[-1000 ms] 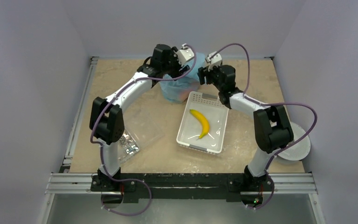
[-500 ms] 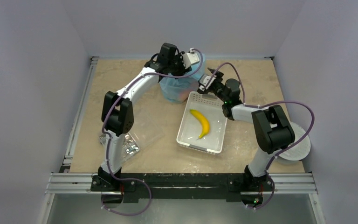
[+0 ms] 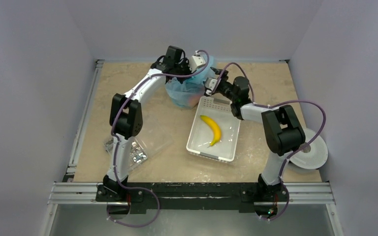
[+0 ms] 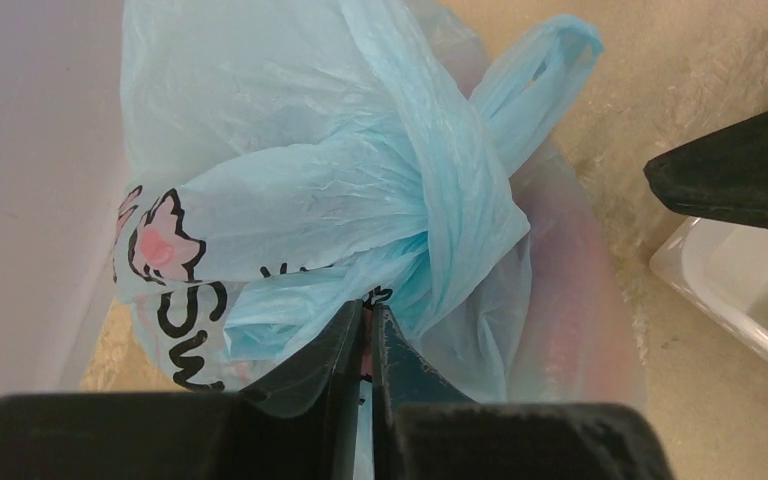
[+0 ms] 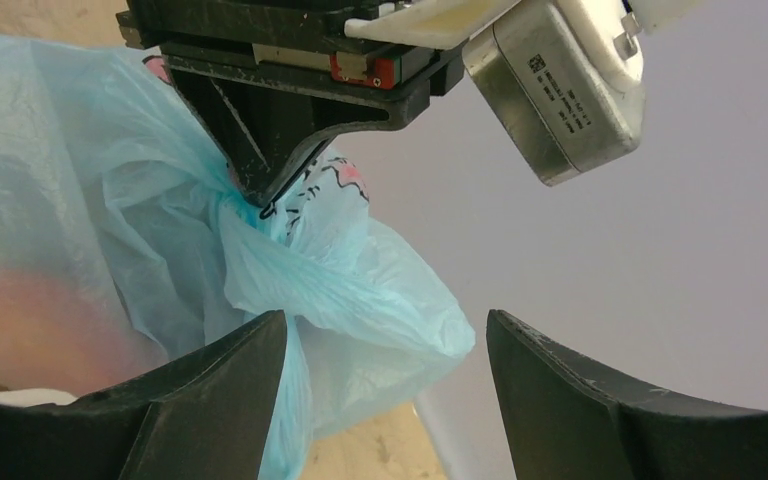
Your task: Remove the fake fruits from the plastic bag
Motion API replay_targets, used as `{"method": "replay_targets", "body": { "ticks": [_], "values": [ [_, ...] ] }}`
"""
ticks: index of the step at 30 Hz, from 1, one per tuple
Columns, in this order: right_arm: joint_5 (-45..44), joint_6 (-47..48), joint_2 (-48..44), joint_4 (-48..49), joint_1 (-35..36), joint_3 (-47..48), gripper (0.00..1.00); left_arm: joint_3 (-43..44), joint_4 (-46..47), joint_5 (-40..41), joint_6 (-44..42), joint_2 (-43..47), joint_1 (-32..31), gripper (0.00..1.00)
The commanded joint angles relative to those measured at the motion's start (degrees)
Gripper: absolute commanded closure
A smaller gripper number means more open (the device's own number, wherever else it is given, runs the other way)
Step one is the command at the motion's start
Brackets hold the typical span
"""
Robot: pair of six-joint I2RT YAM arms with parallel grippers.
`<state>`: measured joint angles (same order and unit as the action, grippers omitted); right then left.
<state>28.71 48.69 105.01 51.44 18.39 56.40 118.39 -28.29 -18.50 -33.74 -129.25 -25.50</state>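
The light-blue plastic bag stands tied at the back of the table, its knot and printed film filling the left wrist view. My left gripper is shut, pinching the bag's film just beside the knot; the right wrist view shows it from the other side. My right gripper is open, with a loose handle loop of the bag still ahead of its fingers. The fake fruits show only as a blurred pink-orange glow through the film.
A white tray holding a yellow banana lies right in front of the bag. A clear packet of metal bits lies front left. A white round disc sits at the right edge. The back wall is close behind the bag.
The left gripper has closed on the bag's film near the knot. The right gripper has moved left, up to the bag's handle, staying open.
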Motion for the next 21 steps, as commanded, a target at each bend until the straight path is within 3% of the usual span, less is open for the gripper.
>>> {"method": "replay_targets", "body": {
  "ticks": [1, 9, 21],
  "values": [
    [2.9, 3.3, 1.9, -3.4, 1.3, 5.2, 0.28, 2.2, -0.3, -3.9, 2.2, 0.1, 1.2, 0.95],
    [2.6, 8.9, 6.0, -7.7, 3.5, 9.8, 0.28, -2.2, 4.0, -8.4, 6.7, 3.5, 2.4, 1.00],
    [-9.1, 26.2, 10.6, -17.0, 7.1, 15.0, 0.30, -6.6, 8.6, -9.4, 9.2, 6.8, 3.0, 1.00]
  ]
}}
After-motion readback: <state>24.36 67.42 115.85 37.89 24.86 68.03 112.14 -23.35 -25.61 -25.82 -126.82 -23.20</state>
